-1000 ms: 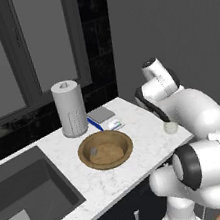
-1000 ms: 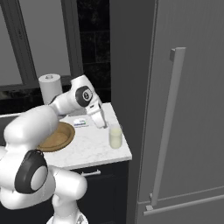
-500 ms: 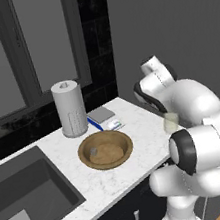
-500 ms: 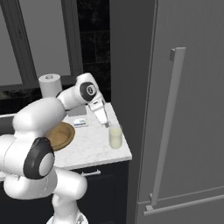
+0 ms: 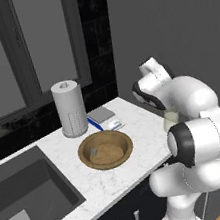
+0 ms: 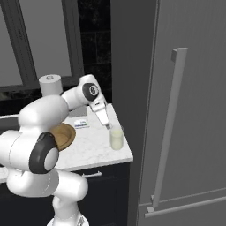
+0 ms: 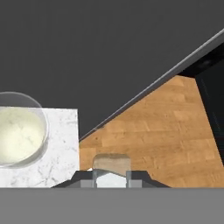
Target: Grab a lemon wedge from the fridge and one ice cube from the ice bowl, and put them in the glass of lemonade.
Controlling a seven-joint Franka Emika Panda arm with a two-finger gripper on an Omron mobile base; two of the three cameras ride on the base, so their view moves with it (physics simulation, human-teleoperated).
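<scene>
- Fridge [image 6: 176, 110] stood shut on the right of the counter, bar handle [image 6: 170, 128] vertical on its door.
- Counter [image 5: 117, 174] was white marble; dark sink [image 5: 27, 207] sat at its left end.
- Paper towel roll [image 5: 70, 108] stood upright at the back, near the window.
- Ice bowl [image 5: 105, 149] sat mid-counter, in front of the roll; one ice cube [image 5: 94, 151] lay inside, left of centre.
- A small flat grey-and-white item [image 5: 103, 117] with a blue edge lay just behind the bowl; could not tell what it was.
- Glass [image 6: 116, 137] of lemonade stood upright near the counter's right front corner, close to the fridge. In the hand view it [image 7: 19, 131] sat at left, liquid pale yellow.
- My pincer [image 6: 107, 126] hung just above and left of the glass rim, pointing down and angled toward it.
- Fingers were clamped on a small pale translucent cube [image 7: 111, 162], another ice cube, seen between the tips in the hand view.
- Held cube was off to the side of the glass mouth, not over it.
- Lemon wedge: could not spot it.
</scene>
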